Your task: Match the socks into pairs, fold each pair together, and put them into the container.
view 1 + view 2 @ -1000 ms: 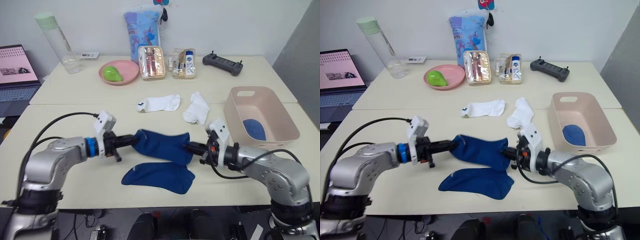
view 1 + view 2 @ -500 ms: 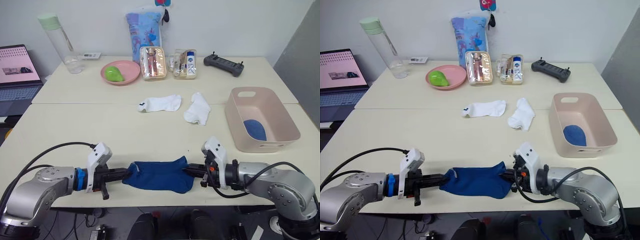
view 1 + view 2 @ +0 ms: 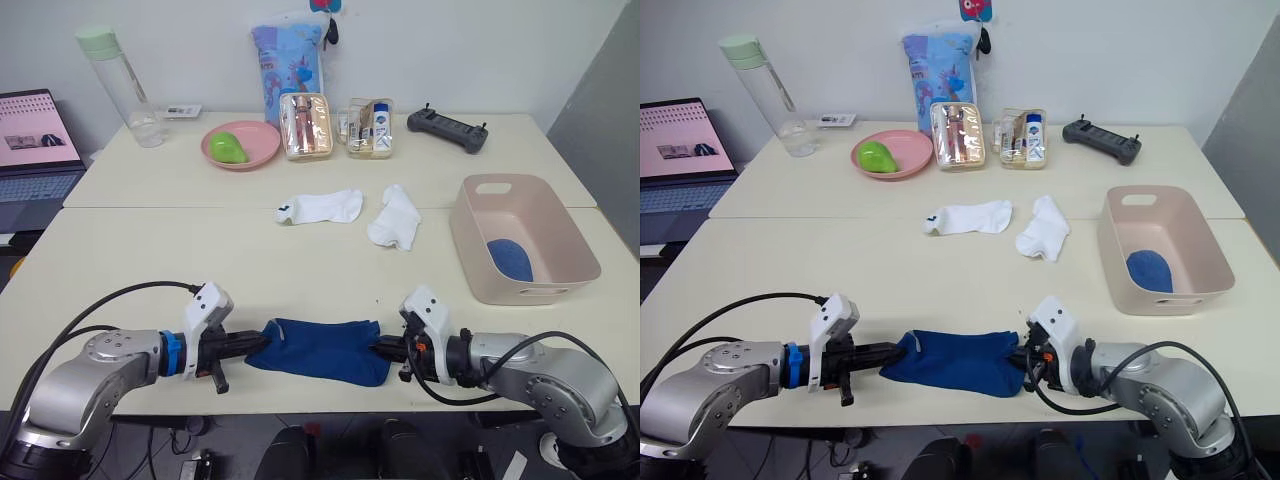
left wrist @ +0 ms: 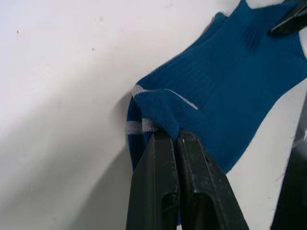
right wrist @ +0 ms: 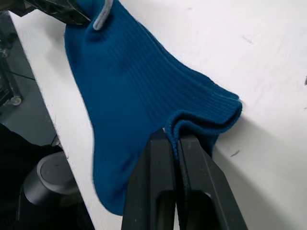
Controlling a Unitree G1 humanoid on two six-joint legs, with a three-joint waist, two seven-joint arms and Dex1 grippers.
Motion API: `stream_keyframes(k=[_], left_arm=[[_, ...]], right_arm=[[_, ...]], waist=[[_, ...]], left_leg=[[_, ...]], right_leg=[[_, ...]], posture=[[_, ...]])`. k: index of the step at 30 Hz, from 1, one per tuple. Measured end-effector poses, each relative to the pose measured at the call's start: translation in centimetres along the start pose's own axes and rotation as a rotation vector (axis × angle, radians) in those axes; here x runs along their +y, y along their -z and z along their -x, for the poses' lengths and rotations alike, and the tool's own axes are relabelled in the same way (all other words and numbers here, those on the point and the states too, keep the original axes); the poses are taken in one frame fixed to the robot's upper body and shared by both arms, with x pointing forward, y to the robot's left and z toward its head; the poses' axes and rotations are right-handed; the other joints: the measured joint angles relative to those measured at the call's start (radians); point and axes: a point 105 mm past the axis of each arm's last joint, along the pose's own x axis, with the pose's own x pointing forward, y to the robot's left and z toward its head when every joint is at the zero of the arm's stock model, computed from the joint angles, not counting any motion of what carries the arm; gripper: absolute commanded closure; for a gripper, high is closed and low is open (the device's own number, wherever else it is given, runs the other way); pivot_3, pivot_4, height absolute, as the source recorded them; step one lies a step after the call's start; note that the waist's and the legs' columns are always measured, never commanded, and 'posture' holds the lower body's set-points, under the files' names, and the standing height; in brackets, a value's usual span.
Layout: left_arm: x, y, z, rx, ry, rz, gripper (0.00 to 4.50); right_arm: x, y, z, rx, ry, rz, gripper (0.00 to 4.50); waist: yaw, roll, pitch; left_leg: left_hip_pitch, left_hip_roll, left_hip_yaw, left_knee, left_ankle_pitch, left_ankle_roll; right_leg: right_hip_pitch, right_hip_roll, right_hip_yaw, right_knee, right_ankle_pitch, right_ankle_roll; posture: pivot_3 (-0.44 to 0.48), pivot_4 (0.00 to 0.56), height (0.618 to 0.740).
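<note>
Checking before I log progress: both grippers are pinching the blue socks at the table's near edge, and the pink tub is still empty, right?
Not quite. Both the left gripper and right gripper do pinch the blue socks, but the pink tub already holds a blue bundle, as the left eye view shows.

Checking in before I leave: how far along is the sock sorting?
One blue bundle already lies in the pink tub. In hand: the left gripper and right gripper each pinch an end of the blue socks at the table's near edge. Left: fold and bin them, then the two white socks.
</note>
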Motion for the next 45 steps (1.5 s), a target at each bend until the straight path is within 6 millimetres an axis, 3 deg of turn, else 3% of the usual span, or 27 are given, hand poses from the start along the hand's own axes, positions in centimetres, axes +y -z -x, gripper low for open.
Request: stream_keyframes(k=[1, 2, 5, 13, 17, 20, 23, 27, 29, 33, 41, 45], left_arm=[[0.1, 0.0, -0.1, -0.001, -0.011, 0.0, 4.48], [0.2, -0.1, -0.2, -0.004, -0.015, 0.001, 4.5], [0.1, 0.0, -0.2, 0.001, -0.012, 0.023, 3.82], [0.6, 0.5, 1.3, -0.014, -0.059, 0.059, 1.25], [2.2, -2.1, 4.0, -0.128, -0.174, 0.014, 1.25], [1.6, -3.9, 4.5, -0.147, -0.138, -0.054, 1.9], [0.7, -4.3, 4.1, -0.091, -0.069, -0.147, 2.85], [-1.9, -4.5, 0.4, -0.019, 0.129, -0.351, 4.23], [-2.1, -3.7, -1.0, 0.003, 0.164, -0.386, 4.5], [-0.9, -0.6, -3.0, 0.075, 0.167, -0.38, 4.5], [-0.7, 1.0, -2.4, 0.079, 0.145, -0.41, 4.5], [-0.7, 0.6, -2.2, 0.033, 0.119, -0.36, 4.5]], right_arm=[[-0.1, -0.1, -0.1, -0.01, 0.007, -0.005, 4.48], [-0.2, -0.2, -0.2, -0.017, 0.018, -0.005, 4.01], [-0.7, -0.4, -0.2, -0.035, 0.048, -0.003, 3.18], [-1.7, -2.0, 0.8, -0.118, 0.09, 0.024, 0.36], [-1.7, -4.0, 2.2, -0.189, 0.082, 0.123, 0.36], [-0.8, -4.6, 2.3, -0.21, 0.036, 0.175, 1.03], [-0.3, -4.1, 2.2, -0.175, -0.006, 0.227, 2.09], [0.4, -1.6, 1.0, -0.052, -0.087, 0.36, 3.55], [0.1, -0.7, 0.2, -0.021, -0.105, 0.374, 4.35], [-1.3, 1.3, -1.1, 0.056, -0.079, 0.403, 4.49], [-3.3, -0.7, -2.8, -0.012, 0.061, 0.453, 4.49], [-4.2, -1.7, -2.2, -0.069, 0.103, 0.407, 4.49]], waist=[[0.0, 0.0, 0.0], [0.0, 0.0, 0.0], [0.0, 0.0, 0.0], [0.0, 0.0, 0.0], [0.002, 0.0, 0.0], [0.001, 0.0, 0.0], [0.001, 0.0, 0.0], [0.004, 0.0, 0.0], [0.001, 0.0, 0.0], [-0.005, 0.0, 0.0], [-0.005, -0.002, -0.002], [0.0, 0.0, -0.003]], left_leg=[[0.0, 0.0, 0.0, 0.0, 0.0, 0.0], [0.0, 0.0, 0.0, 0.0, 0.0, 0.0], [0.0, 0.0, 0.0, 0.0, 0.0, 0.0], [0.0, 0.0, 0.0, 0.0, 0.0, 0.0], [0.0, 0.0, -0.001, 0.0, 0.0, 0.0], [0.0, 0.0, 0.0, 0.0, 0.0, 0.0], [0.0, 0.0, 0.0, 0.0, 0.0, 0.0], [0.0, -0.001, 0.001, 0.0, 0.0, 0.0], [0.0, 0.0, 0.002, 0.0, 0.0, 0.0], [0.001, 0.001, 0.002, 0.0, 0.0, 0.0], [0.003, 0.002, 0.002, 0.0, 0.0, 0.0], [0.002, 0.002, 0.002, 0.0, 0.0, 0.0]], right_leg=[[0.0, 0.0, 0.0, 0.0, 0.0, 0.0], [0.0, 0.0, 0.0, 0.0, 0.0, 0.0], [0.0, 0.0, 0.0, 0.0, 0.0, 0.0], [0.0, 0.0, 0.0, 0.0, 0.0, 0.0], [0.0, 0.0, -0.001, 0.0, 0.0, 0.0], [0.0, 0.0, 0.0, -0.001, 0.0, 0.0], [0.0, 0.0, 0.0, -0.001, 0.0, 0.0], [0.001, 0.0, 0.0, -0.001, 0.0, 0.0], [0.0, 0.001, 0.001, 0.0, 0.0, 0.0], [0.0, 0.002, 0.001, 0.0, 0.0, 0.0], [0.001, 0.002, 0.002, 0.001, 0.0, 0.0], [0.001, 0.002, 0.001, 0.001, 0.0, 0.0]], posture=[[0.0, 0.15, 0.733], [0.0, 0.15, 0.733], [0.0, 0.15, 0.733], [0.0, 0.15, 0.733], [0.0, 0.15, 0.733], [0.0, 0.15, 0.733], [0.0, 0.15, 0.733], [0.0, 0.15, 0.733], [0.0, 0.15, 0.733], [0.0, 0.15, 0.733], [0.0, 0.15, 0.733], [0.0, 0.15, 0.733]])
